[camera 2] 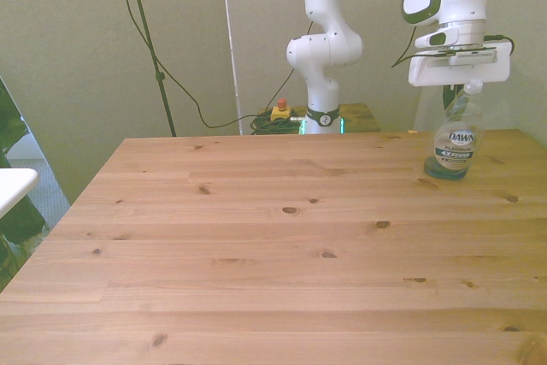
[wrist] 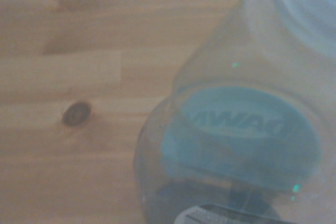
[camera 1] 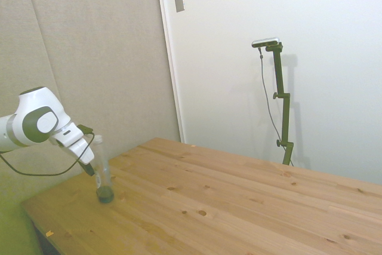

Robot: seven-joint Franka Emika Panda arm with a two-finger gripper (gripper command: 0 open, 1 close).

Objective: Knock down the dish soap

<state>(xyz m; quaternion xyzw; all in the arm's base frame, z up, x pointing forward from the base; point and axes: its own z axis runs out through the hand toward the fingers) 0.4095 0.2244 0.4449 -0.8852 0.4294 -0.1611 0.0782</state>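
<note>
— Hand [camera 2: 450,94] first, please: where is it with respect to the dish soap [camera 2: 454,137]?

— It hangs right at the top part of the bottle. In the front view its white body covers the space just above the whitish cap, and something dark reaches down beside the neck, on the front view's left of it. In the side view the hand [camera 1: 89,168] is tilted and sits against the upper half of the dish soap [camera 1: 102,171], on the side away from the open desk [camera 1: 227,207].

— Are the fingers apart or together?

— Together, or nearly so. In both views they are small and partly hidden.

— And the bottle, where does it stand?

— It stands upright on the desk [camera 2: 273,245], near the far edge and close to the corner at the front view's right. The clear body shows dark green-blue liquid only at the base, and a pale label with blue print faces the front camera. In the side view the bottle is close to the desk's corner nearest the arm.

— What gives the wrist view?

— It looks down along the dish soap [wrist: 236,129] from very near and is out of focus. One sees the ribbed cap, the clear shoulder, the label's oval seen mirrored through the plastic, and beside the bottle the desk [wrist: 68,51] with one dark knot [wrist: 76,113] in the wood.
</note>
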